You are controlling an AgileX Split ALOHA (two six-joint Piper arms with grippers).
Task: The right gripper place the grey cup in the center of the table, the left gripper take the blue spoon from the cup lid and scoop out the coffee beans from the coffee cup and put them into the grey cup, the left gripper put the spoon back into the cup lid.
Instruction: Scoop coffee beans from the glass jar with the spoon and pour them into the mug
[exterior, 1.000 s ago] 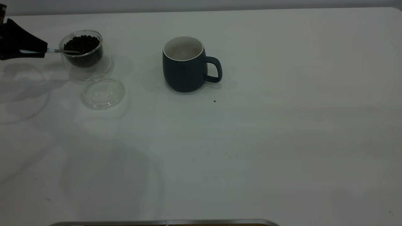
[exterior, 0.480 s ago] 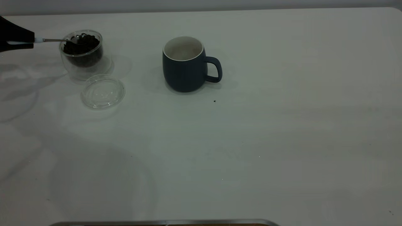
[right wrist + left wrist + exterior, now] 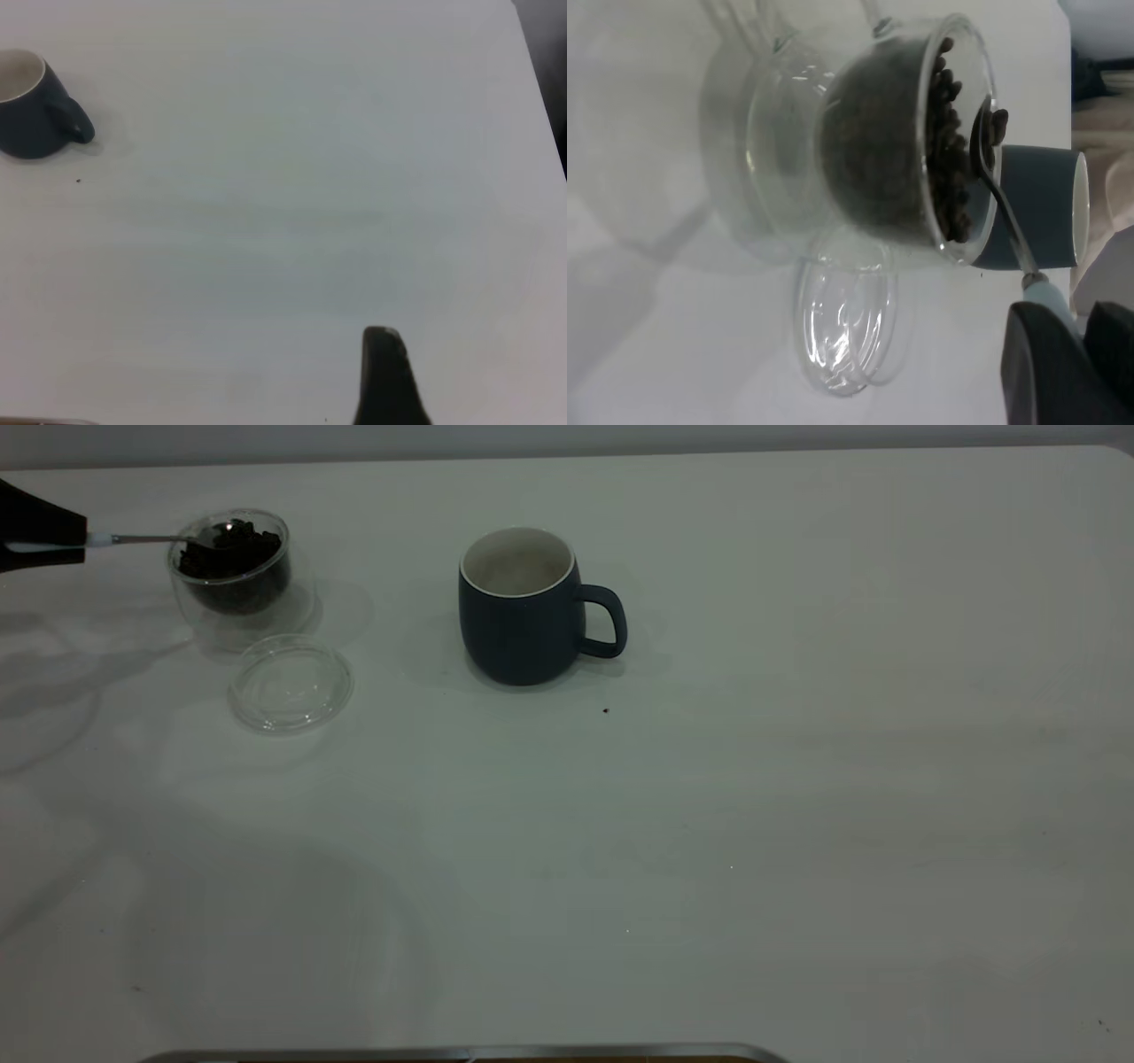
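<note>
Lifting since a second ago, the left pincer, clamped on the spoon, carries beans at the glass cup rim, nine o'clock of the mug; transfer is judged next.

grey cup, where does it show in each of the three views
Exterior view: the grey cup stands left of centre, handle toward the right.
Left wrist view: partly hidden behind the coffee cup, at the right edge.
Right wrist view: top left corner.
Shared landmark: its white interior against the dark outside.
</note>
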